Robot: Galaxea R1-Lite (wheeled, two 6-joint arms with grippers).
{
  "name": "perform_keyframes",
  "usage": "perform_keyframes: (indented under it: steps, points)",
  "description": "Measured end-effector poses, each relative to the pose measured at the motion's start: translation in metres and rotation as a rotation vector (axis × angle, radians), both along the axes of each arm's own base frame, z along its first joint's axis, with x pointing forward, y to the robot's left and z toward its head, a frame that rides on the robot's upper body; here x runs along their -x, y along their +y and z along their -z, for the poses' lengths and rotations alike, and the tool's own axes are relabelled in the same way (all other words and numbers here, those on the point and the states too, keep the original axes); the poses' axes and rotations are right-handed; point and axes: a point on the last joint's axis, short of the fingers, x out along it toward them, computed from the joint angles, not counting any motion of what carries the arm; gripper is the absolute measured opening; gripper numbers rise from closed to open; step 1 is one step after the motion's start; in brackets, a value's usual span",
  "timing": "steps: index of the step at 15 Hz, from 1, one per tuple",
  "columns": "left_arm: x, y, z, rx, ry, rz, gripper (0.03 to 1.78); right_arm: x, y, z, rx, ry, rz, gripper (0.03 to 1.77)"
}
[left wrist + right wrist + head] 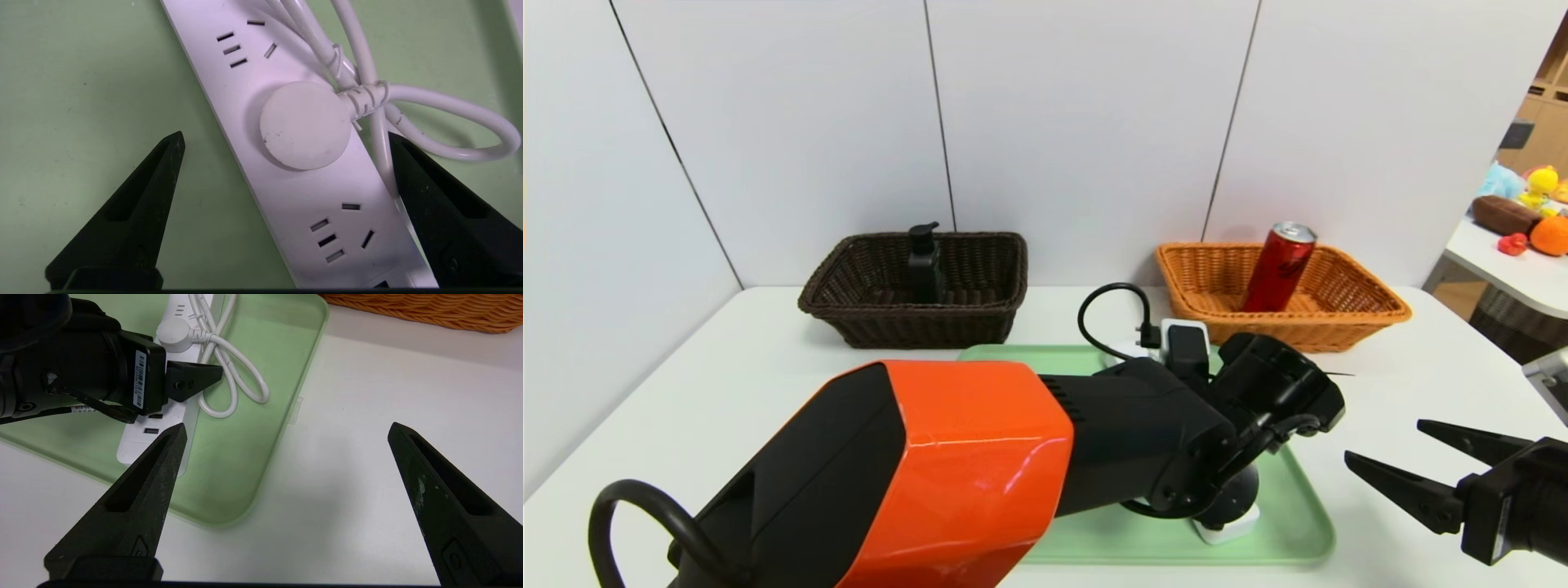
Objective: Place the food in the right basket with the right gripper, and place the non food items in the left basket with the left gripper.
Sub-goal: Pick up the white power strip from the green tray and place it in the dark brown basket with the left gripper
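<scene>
The white power strip [294, 196] lies on the green tray [81, 102], its round plug and coiled cord [449, 122] resting on it. My left gripper [286, 136] hangs open just over the strip, one finger on each side, holding nothing. In the head view the left arm [972, 465] covers most of the strip [1227, 532]. The red can [1278, 268] leans inside the orange-tan basket [1339, 322]. The dark pump bottle [924, 261] stands in the dark brown basket [849, 310]. My right gripper [1384, 441] waits open and empty over the table, right of the tray.
A black connector [1186, 349] with a looping black cable [1094, 314] sits on my left arm's wrist. The tray's rim [261, 473] runs close to my right gripper [287, 426]. A side table with plush toys [1527, 220] stands far right. Wall panels close the back.
</scene>
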Motion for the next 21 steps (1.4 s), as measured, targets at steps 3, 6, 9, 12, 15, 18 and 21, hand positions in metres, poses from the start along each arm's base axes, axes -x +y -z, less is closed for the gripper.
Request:
perform_keyframes:
  steps: [3,6,9,12,15,18,21]
  points:
    - [-0.0010,-0.0003,0.0031,-0.007,0.002,-0.001,1.69,0.0000,0.0000,0.0000,0.000,0.000,0.000,1.70]
    - [-0.0011,-0.0005,0.0037,-0.007,0.003,-0.001,1.69,0.0000,0.0000,-0.0001,0.000,-0.001,-0.002,1.70]
    - [-0.0011,-0.0004,0.0035,-0.006,0.002,-0.002,1.69,-0.0004,0.0001,-0.0010,-0.001,-0.004,-0.001,1.71]
    - [-0.0010,-0.0010,0.0037,-0.004,0.000,0.000,1.25,-0.0004,0.0001,-0.0010,-0.001,-0.004,-0.002,1.71]
    - [-0.0015,-0.0008,0.0038,-0.006,0.000,0.002,0.98,-0.0004,0.0001,-0.0010,0.000,-0.005,-0.002,1.71]
    - [-0.0011,-0.0005,0.0023,-0.005,-0.002,0.003,0.96,-0.0005,0.0002,-0.0012,0.000,-0.006,-0.003,1.71]
    - [-0.0012,0.0016,-0.0027,0.000,-0.005,0.000,0.95,-0.0006,0.0002,-0.0014,-0.001,-0.006,-0.002,1.71]
